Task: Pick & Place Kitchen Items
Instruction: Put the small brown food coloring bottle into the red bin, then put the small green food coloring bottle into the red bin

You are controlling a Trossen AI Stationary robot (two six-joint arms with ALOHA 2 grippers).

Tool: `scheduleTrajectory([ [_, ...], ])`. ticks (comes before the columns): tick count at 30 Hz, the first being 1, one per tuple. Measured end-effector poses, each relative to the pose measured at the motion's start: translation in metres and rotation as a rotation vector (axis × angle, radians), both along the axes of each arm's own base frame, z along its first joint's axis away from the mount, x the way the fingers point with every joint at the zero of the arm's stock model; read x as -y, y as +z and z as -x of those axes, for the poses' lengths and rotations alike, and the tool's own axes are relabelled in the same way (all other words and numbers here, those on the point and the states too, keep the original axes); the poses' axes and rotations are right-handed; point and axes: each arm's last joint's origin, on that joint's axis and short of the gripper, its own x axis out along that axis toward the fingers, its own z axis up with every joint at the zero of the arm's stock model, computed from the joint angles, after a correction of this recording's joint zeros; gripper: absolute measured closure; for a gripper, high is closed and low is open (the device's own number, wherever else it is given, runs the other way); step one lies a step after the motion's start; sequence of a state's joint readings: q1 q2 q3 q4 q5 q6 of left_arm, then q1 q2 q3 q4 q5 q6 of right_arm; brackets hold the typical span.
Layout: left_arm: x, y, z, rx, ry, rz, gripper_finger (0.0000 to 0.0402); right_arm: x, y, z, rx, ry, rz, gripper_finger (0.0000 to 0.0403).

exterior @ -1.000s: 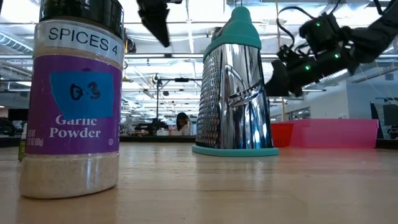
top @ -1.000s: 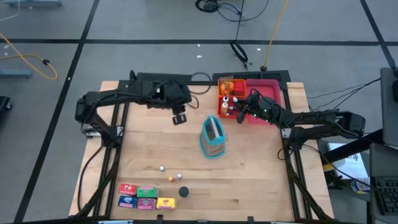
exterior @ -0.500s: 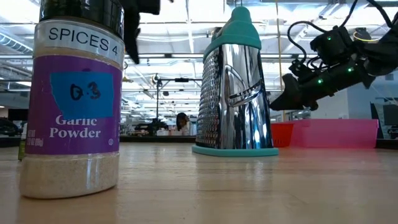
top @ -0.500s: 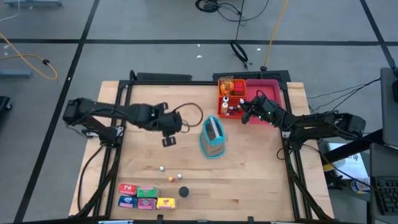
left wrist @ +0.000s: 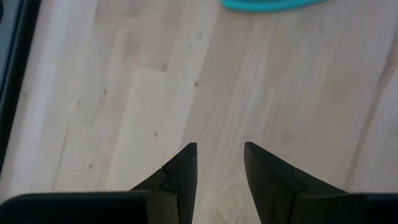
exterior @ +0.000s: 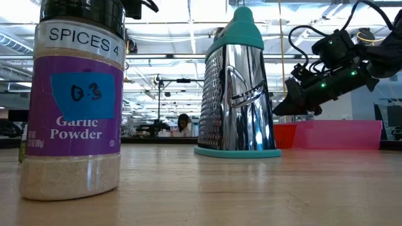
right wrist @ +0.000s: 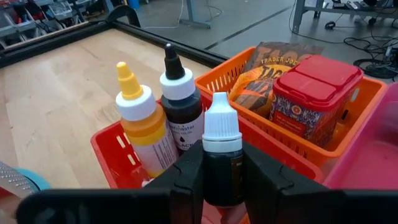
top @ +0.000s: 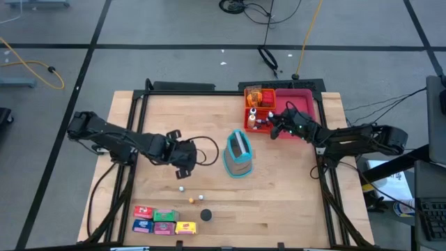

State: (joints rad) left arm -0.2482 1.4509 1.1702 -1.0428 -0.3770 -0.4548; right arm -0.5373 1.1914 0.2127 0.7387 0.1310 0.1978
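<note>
Right end effector (right wrist: 222, 174): pinching a small dark dropper bottle with a white cap (right wrist: 222, 155) between its two fingers, hovering over the red bin (right wrist: 118, 152).
Beside that bottle: a yellow-capped orange bottle (right wrist: 142, 127) and a black-tipped dark bottle (right wrist: 180, 102) are standing in the same red bin, just beyond the fingers.
Farther past the right end effector: an orange basket (right wrist: 348, 118) is holding a red-lidded tub (right wrist: 311, 93) and a snack packet (right wrist: 264, 71).
Left end effector (left wrist: 219, 163): fingers are standing a little apart with nothing between them, hanging over bare wooden desk (left wrist: 124, 93).
Ahead of the left end effector: the teal base of the box grater (top: 238, 155) is showing.
Near edge of the desk: small red, blue, green and yellow boxes (top: 164, 221) are sitting in a cluster, with a few tiny pieces (top: 191, 200) between them and the left end effector.
Low view: a garlic powder jar (exterior: 75, 100) is standing close to the camera.
</note>
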Motion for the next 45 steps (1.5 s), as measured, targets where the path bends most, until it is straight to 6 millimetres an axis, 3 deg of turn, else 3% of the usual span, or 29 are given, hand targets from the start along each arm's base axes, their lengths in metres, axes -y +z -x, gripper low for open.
scheduleTrajectory([
  [19,0.017,0.000,0.004,-0.003,-0.057,0.009,0.0270,0.003,0.001,-0.005,0.055,0.007,0.031,0.0268],
  [30,0.048,-0.002,0.015,-0.076,-0.236,0.197,0.0270,0.002,0.001,-0.005,0.055,0.007,0.031,0.0259],
  [45,0.086,0.000,0.025,0.009,-0.325,0.236,0.0270,0.001,0.002,-0.007,0.075,0.083,0.017,0.0259],
])
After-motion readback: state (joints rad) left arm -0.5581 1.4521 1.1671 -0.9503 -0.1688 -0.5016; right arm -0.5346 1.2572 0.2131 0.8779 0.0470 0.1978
